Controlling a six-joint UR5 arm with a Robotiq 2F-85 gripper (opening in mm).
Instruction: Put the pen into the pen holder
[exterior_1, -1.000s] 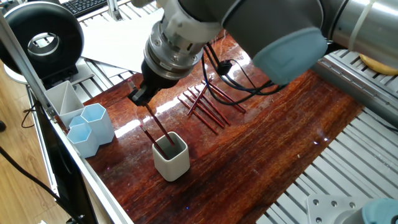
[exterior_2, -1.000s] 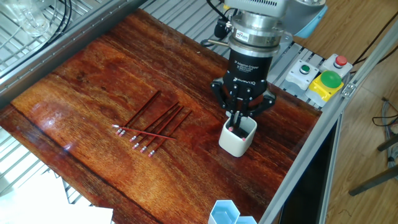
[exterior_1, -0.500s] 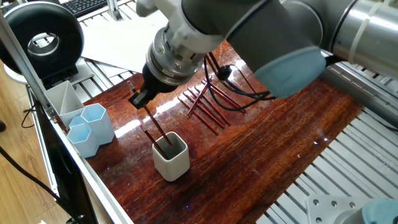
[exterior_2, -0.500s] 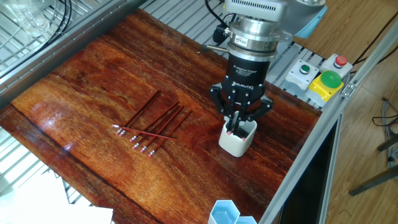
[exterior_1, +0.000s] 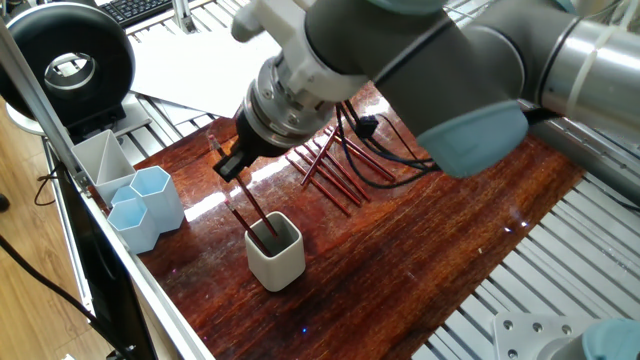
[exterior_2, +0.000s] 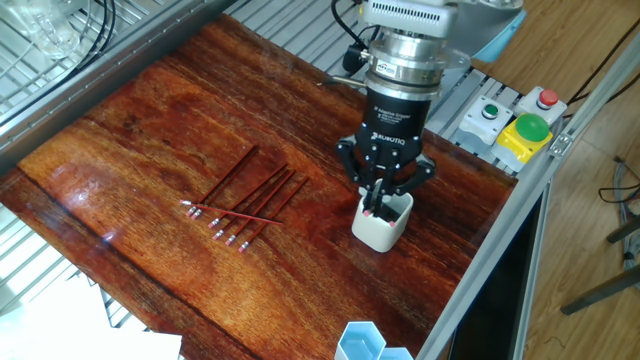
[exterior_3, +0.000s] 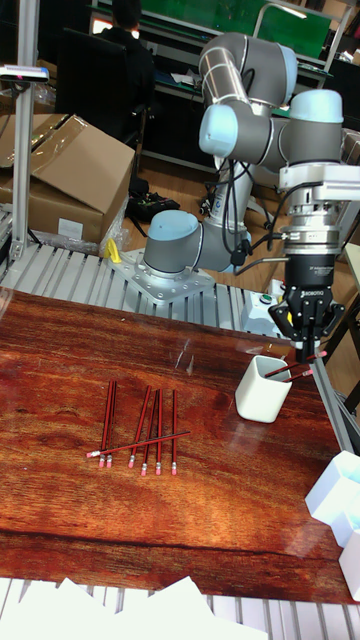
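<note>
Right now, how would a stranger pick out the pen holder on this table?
On the dark wooden table, look directly below the gripper. The pen holder is the off-white rounded-square cup with red pens leaning in it. The pale blue hexagonal cups at the table edge hold none.

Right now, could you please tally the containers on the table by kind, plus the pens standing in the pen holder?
Off-white pen holder: 1
Pale blue hexagonal cups: 3
Grey compartment tray: 1
Pens in the holder: 2
Total: 7
</note>
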